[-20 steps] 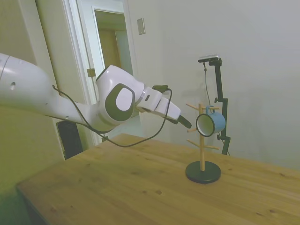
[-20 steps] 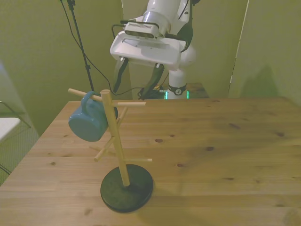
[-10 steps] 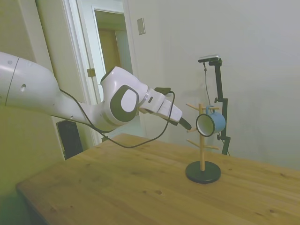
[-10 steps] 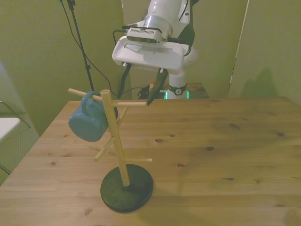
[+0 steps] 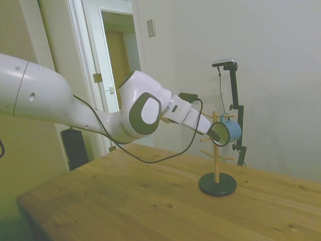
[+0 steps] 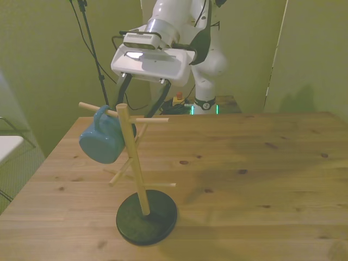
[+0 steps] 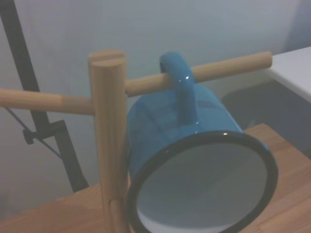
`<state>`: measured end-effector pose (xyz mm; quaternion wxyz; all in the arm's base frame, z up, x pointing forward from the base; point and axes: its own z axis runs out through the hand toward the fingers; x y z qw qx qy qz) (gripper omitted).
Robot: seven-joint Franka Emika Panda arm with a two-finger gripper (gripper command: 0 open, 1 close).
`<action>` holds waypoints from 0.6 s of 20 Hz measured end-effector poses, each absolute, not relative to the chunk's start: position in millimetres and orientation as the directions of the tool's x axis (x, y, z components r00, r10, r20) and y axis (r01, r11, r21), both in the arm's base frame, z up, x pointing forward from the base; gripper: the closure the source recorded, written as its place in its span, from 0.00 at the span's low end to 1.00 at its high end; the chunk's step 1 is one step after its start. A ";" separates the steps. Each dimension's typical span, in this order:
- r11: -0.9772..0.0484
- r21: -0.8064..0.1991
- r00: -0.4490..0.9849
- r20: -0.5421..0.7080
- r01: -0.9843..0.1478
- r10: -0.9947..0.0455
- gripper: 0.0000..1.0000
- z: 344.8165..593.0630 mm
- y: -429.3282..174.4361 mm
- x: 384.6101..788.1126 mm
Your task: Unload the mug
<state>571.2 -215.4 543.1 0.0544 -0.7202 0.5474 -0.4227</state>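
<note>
The mug [image 6: 101,142] hangs by its loop handle on an upper peg of the wooden rack [image 6: 137,173], at about 9 o'clock from the rack's post in the front view, its dark-rimmed white mouth tilted toward the arm. The gripper [image 6: 142,98] hovers just behind the rack's top, at roughly 12 o'clock from the mug, jaws spread wide and holding nothing. The rack's dark round base [image 5: 217,184] stands on the wooden table [image 6: 261,179].
</note>
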 end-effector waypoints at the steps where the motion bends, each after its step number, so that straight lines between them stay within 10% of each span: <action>1: -0.392 -0.543 0.040 0.549 -0.742 -0.835 0.00 543.6 -217.9 570.8; 12: -0.354 -0.564 -0.004 0.536 -0.746 -0.844 0.00 537.1 -267.4 561.5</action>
